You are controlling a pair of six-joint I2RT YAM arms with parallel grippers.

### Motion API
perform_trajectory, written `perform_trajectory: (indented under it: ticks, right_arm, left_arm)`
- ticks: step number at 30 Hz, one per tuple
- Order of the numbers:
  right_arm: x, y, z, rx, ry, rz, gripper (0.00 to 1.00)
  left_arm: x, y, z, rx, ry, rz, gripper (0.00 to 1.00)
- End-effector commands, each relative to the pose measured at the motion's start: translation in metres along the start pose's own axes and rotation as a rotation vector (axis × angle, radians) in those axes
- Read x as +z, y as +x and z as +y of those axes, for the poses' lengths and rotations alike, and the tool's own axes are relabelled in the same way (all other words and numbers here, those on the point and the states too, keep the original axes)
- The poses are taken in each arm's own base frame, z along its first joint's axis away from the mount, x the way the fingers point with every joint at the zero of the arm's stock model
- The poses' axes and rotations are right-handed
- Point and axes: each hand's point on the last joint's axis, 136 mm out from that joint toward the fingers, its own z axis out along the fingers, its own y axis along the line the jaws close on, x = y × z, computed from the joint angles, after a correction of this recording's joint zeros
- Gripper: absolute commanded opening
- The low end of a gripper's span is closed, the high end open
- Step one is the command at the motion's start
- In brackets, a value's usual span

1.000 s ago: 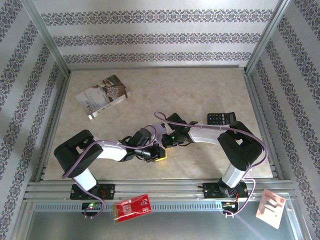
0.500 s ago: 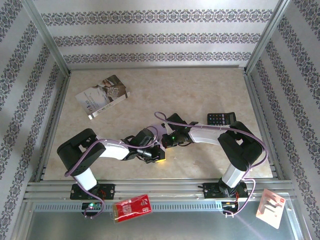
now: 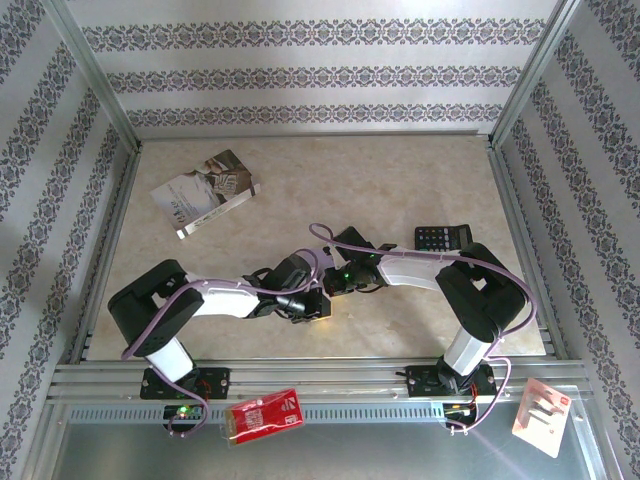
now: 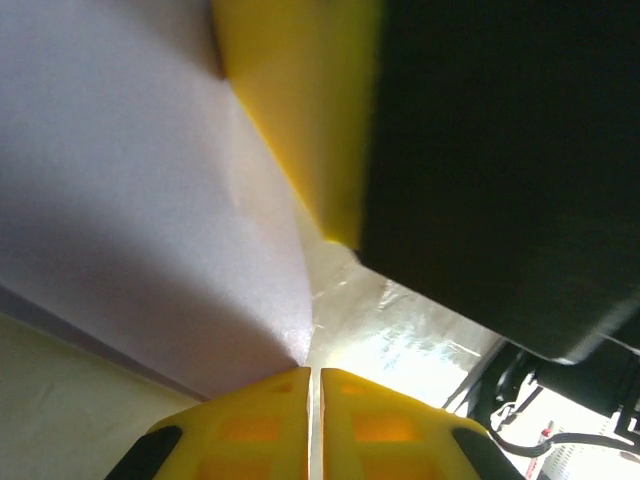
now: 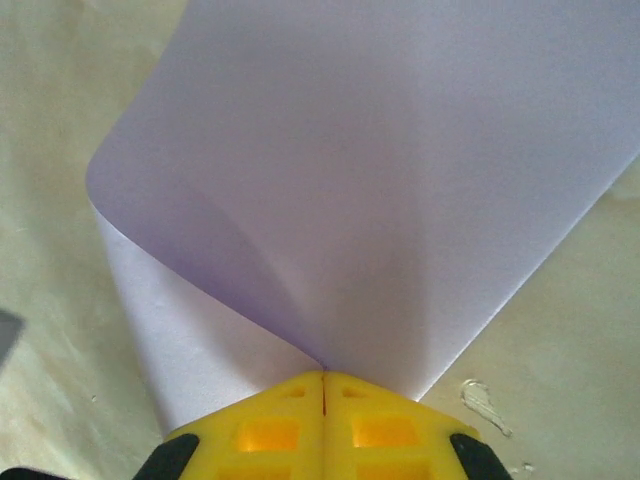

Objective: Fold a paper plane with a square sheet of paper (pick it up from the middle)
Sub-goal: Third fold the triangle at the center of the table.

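The left gripper point(image 4: 311, 372) and the right gripper point(image 5: 323, 375) meet in the middle of the table point(image 3: 400, 170), with the square sheet of paper point(image 5: 380, 180) between them. The booklet point(image 3: 205, 192) lies at the back left. The calculator point(image 3: 441, 237) lies to the right. The packet point(image 3: 264, 413) lies in front of the table.

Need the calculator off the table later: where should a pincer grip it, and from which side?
Probably across its two long edges, near the middle, coming straight down from above. The calculator lies keys up on the table with its long side running left to right, a low slab offering parallel edges. The right arm crowds its near side.
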Motion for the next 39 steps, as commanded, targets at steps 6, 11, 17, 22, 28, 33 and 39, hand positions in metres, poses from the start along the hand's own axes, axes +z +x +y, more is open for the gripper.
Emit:
perform_trajectory:
  ticks: [6, 11, 17, 22, 28, 33, 39]
  right_arm:
    - [0.007, 0.032, -0.023, 0.038, 0.076, 0.096, 0.0]
    - [0.007, 0.031, -0.023, 0.035, 0.075, 0.096, 0.0]
    - [0.007, 0.032, -0.023, 0.036, 0.077, 0.097, 0.0]
    - [0.007, 0.033, -0.023, 0.037, 0.076, 0.097, 0.0]
    - [0.007, 0.034, -0.024, 0.039, 0.078, 0.1, 0.0]
    - [0.007, 0.033, -0.023, 0.036, 0.078, 0.1, 0.0]
    - [0.007, 0.033, -0.023, 0.032, 0.078, 0.1, 0.0]
  left_arm:
    - [0.005, 0.007, 0.007, 0.039, -0.049, 0.027, 0.1]
    - [-0.007, 0.0, -0.012, 0.071, 0.002, -0.011, 0.13]
    - [-0.007, -0.001, -0.007, 0.054, 0.0, -0.022, 0.11]
    - [0.005, 0.005, 0.005, 0.04, -0.031, 0.014, 0.1]
    - [0.009, 0.009, 0.016, 0.029, -0.065, 0.038, 0.09]
    - [-0.012, -0.003, -0.009, 0.064, 0.022, -0.029, 0.14]
    - [-0.041, -0.028, 0.007, -0.034, 0.047, -0.114, 0.12]
